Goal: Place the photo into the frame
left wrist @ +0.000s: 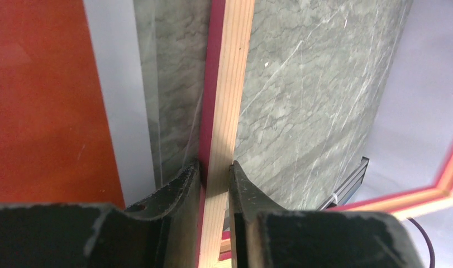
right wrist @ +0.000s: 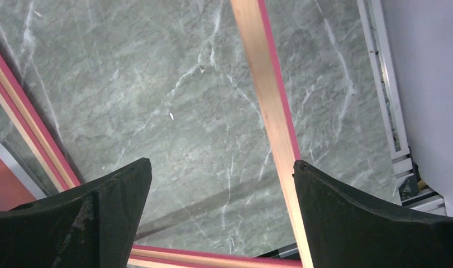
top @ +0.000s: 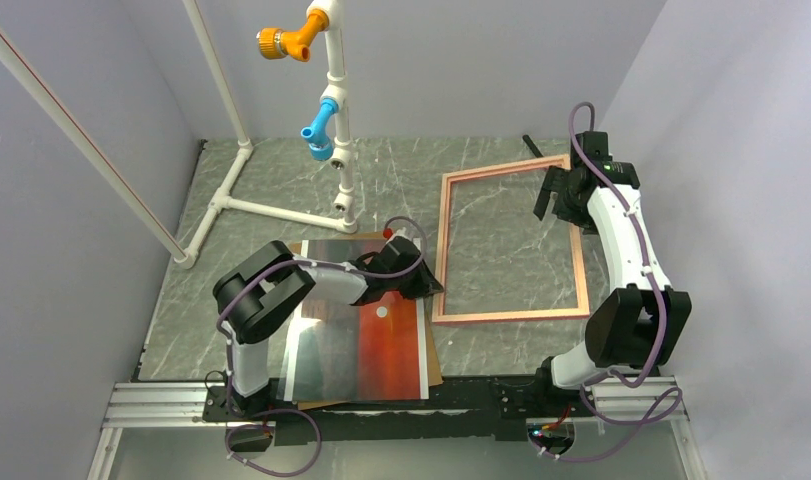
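Observation:
The frame (top: pixel 583 270) lies at centre right of the marble table, wood-toned side up with a pink-red edge. My left gripper (top: pixel 428 284) is shut on its left rail; in the left wrist view the fingers (left wrist: pixel 179 190) clamp the rail (left wrist: pixel 227 84) from both sides. The photo (top: pixel 366 330), orange-red with a white sun, lies face up under the left arm, and its orange area shows in the left wrist view (left wrist: pixel 39 100). My right gripper (top: pixel 555 200) is open above the frame's far right corner. In the right wrist view (right wrist: pixel 221 167) its right finger is next to the rail (right wrist: pixel 268 95).
A brown backing panel (top: pixel 437 372) lies under the photo. A white pipe stand (top: pixel 336 120) with orange and blue fittings stands at the back left. A small black item (top: pixel 531 146) lies at the back. An aluminium rail (top: pixel 141 402) runs along the near edge.

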`<state>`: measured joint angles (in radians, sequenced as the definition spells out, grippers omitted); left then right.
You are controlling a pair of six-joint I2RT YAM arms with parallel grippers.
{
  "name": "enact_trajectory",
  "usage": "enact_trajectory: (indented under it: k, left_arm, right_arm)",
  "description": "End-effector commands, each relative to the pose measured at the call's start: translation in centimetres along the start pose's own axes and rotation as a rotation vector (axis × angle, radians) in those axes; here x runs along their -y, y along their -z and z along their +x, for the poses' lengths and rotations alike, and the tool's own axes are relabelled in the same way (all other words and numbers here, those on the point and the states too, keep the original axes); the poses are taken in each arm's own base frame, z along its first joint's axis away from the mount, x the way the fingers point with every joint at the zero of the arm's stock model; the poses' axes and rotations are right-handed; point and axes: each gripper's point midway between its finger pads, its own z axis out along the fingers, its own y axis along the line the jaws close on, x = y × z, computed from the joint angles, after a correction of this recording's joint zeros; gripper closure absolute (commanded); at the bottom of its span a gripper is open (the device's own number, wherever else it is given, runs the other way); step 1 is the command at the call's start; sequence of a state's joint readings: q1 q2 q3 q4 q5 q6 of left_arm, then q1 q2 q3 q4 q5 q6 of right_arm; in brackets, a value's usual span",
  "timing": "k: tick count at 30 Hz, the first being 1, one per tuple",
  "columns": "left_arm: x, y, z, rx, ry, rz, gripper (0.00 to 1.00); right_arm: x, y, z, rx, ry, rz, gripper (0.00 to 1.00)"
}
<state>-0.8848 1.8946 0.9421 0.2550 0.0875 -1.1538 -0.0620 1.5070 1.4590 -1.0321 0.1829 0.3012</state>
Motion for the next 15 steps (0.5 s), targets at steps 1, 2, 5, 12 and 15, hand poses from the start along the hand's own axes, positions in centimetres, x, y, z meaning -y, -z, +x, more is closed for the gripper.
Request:
enact_trajectory:
  k: [1,2,5,12,15]
  left_arm:
    - [-7.1,0.5,2.5,-0.039,0.061,-0.207,1.00]
    - [-7.3,0.3,2.7,-0.048,0.072,-0.204,1.00]
    - [-7.9,0.1,3.1,-0.051,0.109,-0.199,1.00]
    - [-8.7,0.6,3.1,-0.017,0.157,-0.201,1.00]
    - [-8.3,1.0,2.9,0.004,0.168,-0.204,1.00]
  right_arm:
    - [0.8,2.0,-1.4,0.083,-0.043,0.029,0.00]
    - [0.7,1.9,-1.4,0.081,-0.043,0.026,0.00]
    - [0.5,1.9,-1.3,0.075,-0.041,0.012,0.00]
    - [-1.0,2.1,-0.7,0.056,-0.041,-0.075,0.00]
    - [-2.0,2.4,-0.3,0.047,-0.044,-0.137,0.00]
